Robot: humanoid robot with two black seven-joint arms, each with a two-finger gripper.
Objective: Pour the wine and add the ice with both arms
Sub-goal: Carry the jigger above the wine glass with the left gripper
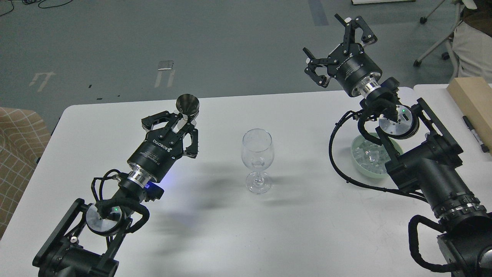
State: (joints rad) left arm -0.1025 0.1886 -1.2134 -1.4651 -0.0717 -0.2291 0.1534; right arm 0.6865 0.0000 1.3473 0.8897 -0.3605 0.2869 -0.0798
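A clear stemmed wine glass (pixel 257 159) stands upright at the middle of the white table (pixel 307 231). It looks empty. Left of it, my left gripper (pixel 180 122) is shut on the stem of a small steel measuring cup (pixel 187 104), whose cone opens up and away from me. My right gripper (pixel 334 48) hangs open and empty above the table's far right edge. Below the right arm, a pale green bowl (pixel 359 166) holds several clear ice cubes (pixel 365 154); the arm hides part of it. No wine bottle shows.
A wooden box (pixel 471 102) and a black marker (pixel 476 134) lie on a second table at the right. A chair base (pixel 434 50) and a person's leg (pixel 467 46) are at the far right. A checked cushion (pixel 17 154) sits left of the table.
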